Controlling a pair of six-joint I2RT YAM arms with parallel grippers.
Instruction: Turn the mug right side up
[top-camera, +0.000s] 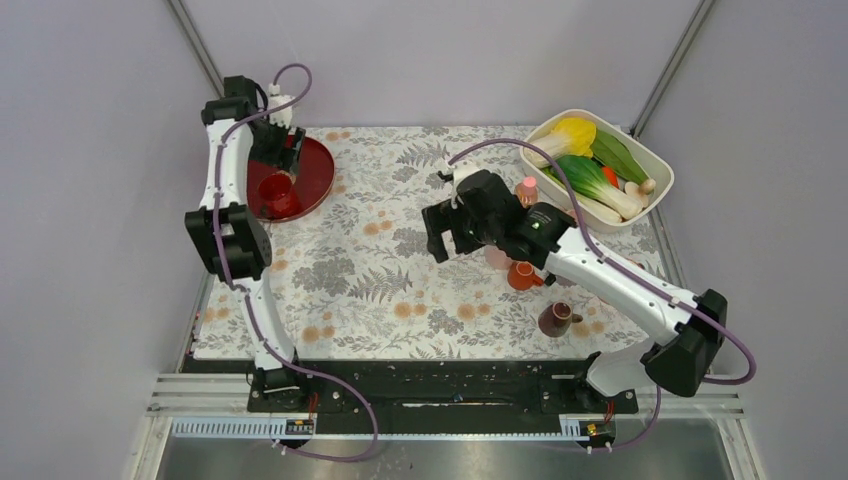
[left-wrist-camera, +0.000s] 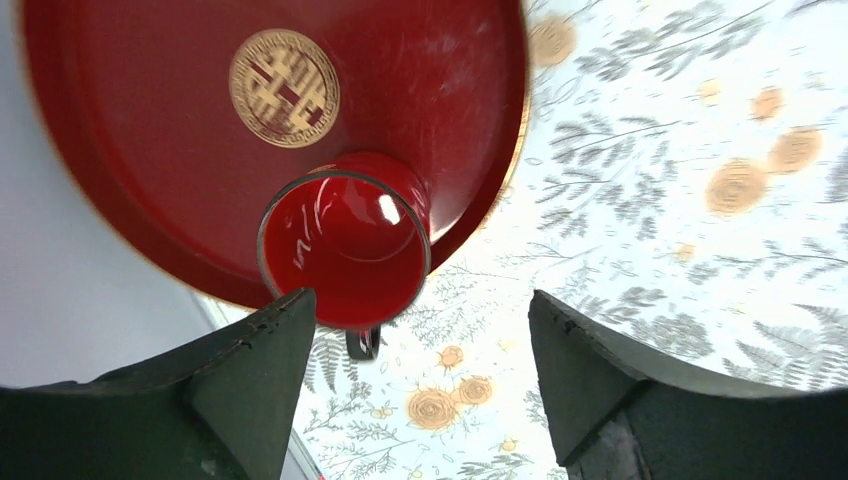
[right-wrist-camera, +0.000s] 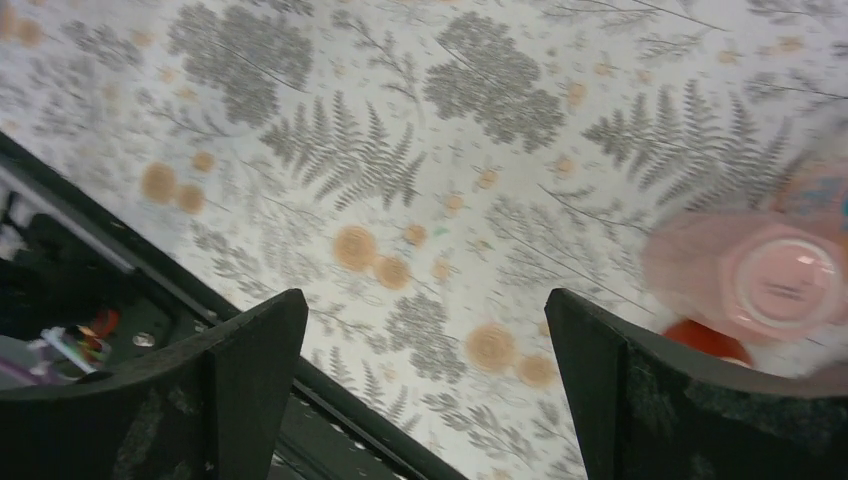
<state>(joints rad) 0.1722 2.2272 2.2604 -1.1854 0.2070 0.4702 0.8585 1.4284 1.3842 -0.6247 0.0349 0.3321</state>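
**Inspector:** Your right hand (right-wrist-camera: 422, 320) stands wide with nothing between its fingers, over bare patterned table (right-wrist-camera: 330, 150). The mug (right-wrist-camera: 770, 275) sits at the right edge of the right wrist view. It is blurred, and its foot ring faces up. I judge it upside down and the task not done.

**Second inspector:** Confirmed. In the top view it lies right of centre, mostly hidden under that arm. A small orange cup (top-camera: 522, 275) stands just beside it, toward the lower right. I cannot tell whether they touch. A dark mug (top-camera: 553, 318) stands further down the frame.

**Inspector:** Your left hand (left-wrist-camera: 420, 305) is likewise wide and empty. It hangs above the red mug (left-wrist-camera: 345, 250), which stands upright near the edge of the red tray (left-wrist-camera: 130, 180) at the upper left of the top view. That is not your object.

**Second inspector:** Three risks.
- **Offset:** the mug lies off to one side of your open fingers. A straight descent closes on nothing, or clips the wall and shoves it into the orange cup.
- **Taper:** the wall appears to narrow toward the upturned base and looks glazed. A pinch high up may squeeze it out.
- **Handle:** I cannot see where it points. A finger landing on it would twist the grip.

**Inspector:** Turning it over low would also bring the rim against the table. Centre over it, grip low and lift well clear before you rotate.
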